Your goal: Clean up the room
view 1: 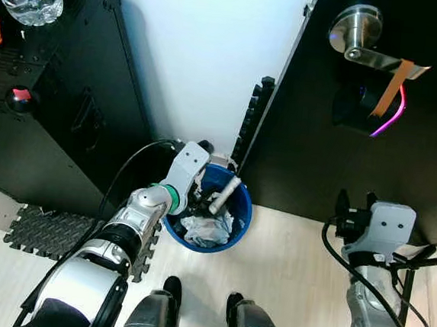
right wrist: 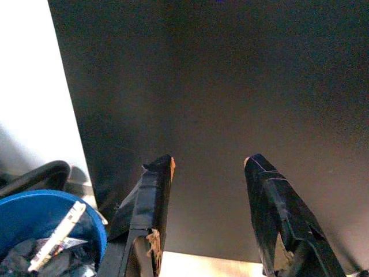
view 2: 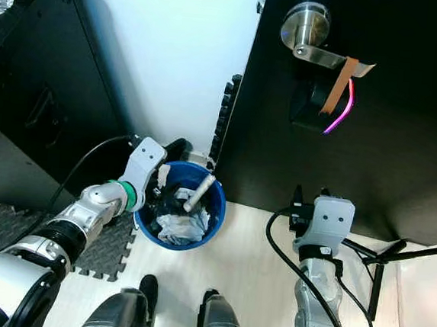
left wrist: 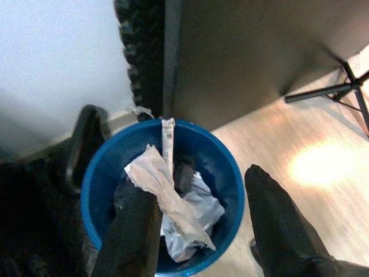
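Spread wide and empty, both pairs of jaws. Left gripper (left wrist: 199,228) hung over the round blue plastic waste bin (view 1: 237,228), low centre of the left eye view, with a torn strip of white crumpled paper (left wrist: 163,196) lying against one black finger (left wrist: 131,236), apparently not pinched. Could not tell whether that strip was loose or snagged on the finger. Right gripper (right wrist: 209,219) idle at lower right, fingers pointed at the flat black door (view 1: 312,149).

Inside the bin: crumpled grey-white paper (view 1: 207,228), dark scraps, and a slim white tube-like stick (view 1: 226,194) leaning on the far rim.

Beyond the bin: white wall (view 1: 205,55), black interlocking foam mats (view 1: 251,117) stood on edge in the corner, a tall black cabinet (view 1: 63,104) upper left, a silver lever door handle (view 1: 363,38) upper right.

Likely risks: paper dragged back out if caught on a rising finger; leaning stick knocked over the rim; light bin tipped by a bump from the wrist.
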Tool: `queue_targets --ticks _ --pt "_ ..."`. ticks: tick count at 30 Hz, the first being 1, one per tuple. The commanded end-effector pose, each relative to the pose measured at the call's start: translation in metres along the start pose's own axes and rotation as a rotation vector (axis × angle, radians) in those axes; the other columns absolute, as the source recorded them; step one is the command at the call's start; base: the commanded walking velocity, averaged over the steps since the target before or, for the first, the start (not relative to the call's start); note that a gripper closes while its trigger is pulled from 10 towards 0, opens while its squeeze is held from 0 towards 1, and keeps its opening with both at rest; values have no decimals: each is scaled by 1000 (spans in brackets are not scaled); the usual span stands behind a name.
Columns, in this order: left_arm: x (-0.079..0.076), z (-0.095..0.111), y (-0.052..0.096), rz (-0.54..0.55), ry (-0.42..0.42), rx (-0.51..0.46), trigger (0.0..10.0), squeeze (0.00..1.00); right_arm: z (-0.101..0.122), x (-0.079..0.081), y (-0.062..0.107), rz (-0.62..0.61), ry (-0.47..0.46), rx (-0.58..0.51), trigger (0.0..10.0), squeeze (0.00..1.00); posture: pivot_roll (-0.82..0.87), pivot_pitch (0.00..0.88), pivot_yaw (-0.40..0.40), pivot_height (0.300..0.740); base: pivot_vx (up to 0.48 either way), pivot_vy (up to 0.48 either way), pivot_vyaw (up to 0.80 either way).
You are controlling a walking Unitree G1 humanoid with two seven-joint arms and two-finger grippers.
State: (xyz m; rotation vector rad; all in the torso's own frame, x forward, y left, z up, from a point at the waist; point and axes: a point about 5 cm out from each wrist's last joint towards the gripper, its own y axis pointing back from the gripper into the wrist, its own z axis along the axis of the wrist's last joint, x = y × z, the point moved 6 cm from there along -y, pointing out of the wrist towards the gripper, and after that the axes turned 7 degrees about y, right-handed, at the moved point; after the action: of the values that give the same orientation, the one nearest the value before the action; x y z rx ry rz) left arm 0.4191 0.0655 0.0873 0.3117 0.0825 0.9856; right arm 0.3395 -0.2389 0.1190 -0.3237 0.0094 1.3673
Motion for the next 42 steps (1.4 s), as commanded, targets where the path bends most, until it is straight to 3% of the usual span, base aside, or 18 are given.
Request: queue_targets --ticks 1,4,5,9,10,11,13,14,20,21,27,30,35,36,37,38,39,42 --pt "-3 -18 3 2 -14 33 10000 0 -10 3 5 1 -23 45 10000 0 -165 331 69 740 0 0 0" --pt "-4 -20 4 -1 -12 36 10000 0 -10 6 3 5 -26 51 10000 0 -157 324 69 740 0 0 0" --pt "-3 -24 5 6 -24 39 10000 1000 -10 8 2 10 -30 54 10000 0 -153 321 68 740 0 0 0" --pt "3 -30 7 67 -54 56 10000 1000 -10 12 0 17 -36 60 10000 0 -144 311 69 740 0 0 0" --pt "4 -32 7 77 -45 65 10000 545 -9 13 -1 18 -38 61 10000 0 -144 311 69 740 0 0 0" --pt "-4 -30 6 14 32 54 10000 1000 -9 13 -1 19 -40 63 10000 0 -144 308 69 740 0 0 0" --pt "-9 -28 5 -23 59 48 10000 1000 -9 13 -2 19 -40 64 10000 0 -144 305 70 740 0 0 0" --pt "-9 -21 3 -22 115 23 10000 0 -9 13 -2 17 -41 65 10000 0 -140 298 73 740 0 0 0" --pt "-2 -14 2 23 88 -2 10000 0 -9 12 -3 13 -42 66 10000 0 -138 294 77 740 0 0 0" --pt "-2 -1 2 43 -12 -73 10000 0 -9 11 -3 7 -46 66 10000 0 -127 278 88 740 0 0 0" --pt "-8 8 10 25 -34 -175 10000 0 -9 18 0 15 -67 65 10000 0 -106 257 94 740 0 0 0" --pt "-4 -1 35 64 2 -235 10000 0 -11 45 7 87 -135 78 10000 0 -52 215 102 740 0 0 0" --pt "-3 -15 54 96 12 -233 10000 0 -12 69 14 152 -190 87 10000 0 -19 188 98 740 0 0 0" --pt "-1 -29 62 128 15 -206 10000 0 -14 82 18 181 -222 101 10000 0 -5 175 93 740 0 0 0" --pt "-1 -29 62 128 15 -206 10000 0 -14 82 18 181 -222 101 10000 0 -5 175 93 740 0 0 0" --pt "8 -55 74 209 33 -157 10000 0 -18 109 26 252 -262 129 10000 0 3 163 88 740 0 0 0" --pt "8 -55 74 209 33 -157 10000 0 -18 109 26 252 -262 129 10000 0 3 163 88 740 0 0 0" --pt "19 -74 82 298 10 -123 10000 0 -20 136 31 341 -277 153 10000 0 17 143 60 740 0 0 0"
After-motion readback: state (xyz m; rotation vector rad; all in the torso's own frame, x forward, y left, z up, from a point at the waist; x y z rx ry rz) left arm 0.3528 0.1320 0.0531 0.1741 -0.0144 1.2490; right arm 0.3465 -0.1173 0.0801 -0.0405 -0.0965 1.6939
